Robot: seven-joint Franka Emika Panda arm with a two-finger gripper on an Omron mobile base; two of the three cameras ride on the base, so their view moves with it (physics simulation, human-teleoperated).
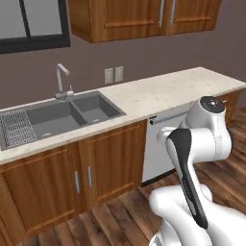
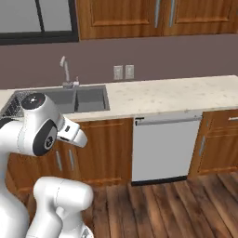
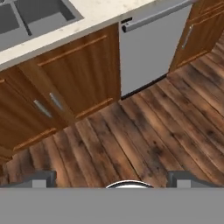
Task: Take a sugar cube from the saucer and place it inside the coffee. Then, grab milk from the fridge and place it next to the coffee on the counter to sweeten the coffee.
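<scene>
Counter — beige stone, sink set in, wood floor below.

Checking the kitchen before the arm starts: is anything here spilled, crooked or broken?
Nothing stands out. The counter is clean, the sink and faucet sit straight, the dishwasher and cabinet doors are closed, and the wooden floor has no spill.

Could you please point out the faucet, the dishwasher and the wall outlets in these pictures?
faucet (image 1: 61,79): left base view, on its upright neck behind the sink.
dishwasher (image 2: 165,148): right base view, on the middle of its pale front panel.
wall outlets (image 2: 124,72): right base view, between the two plates above the counter.
</scene>
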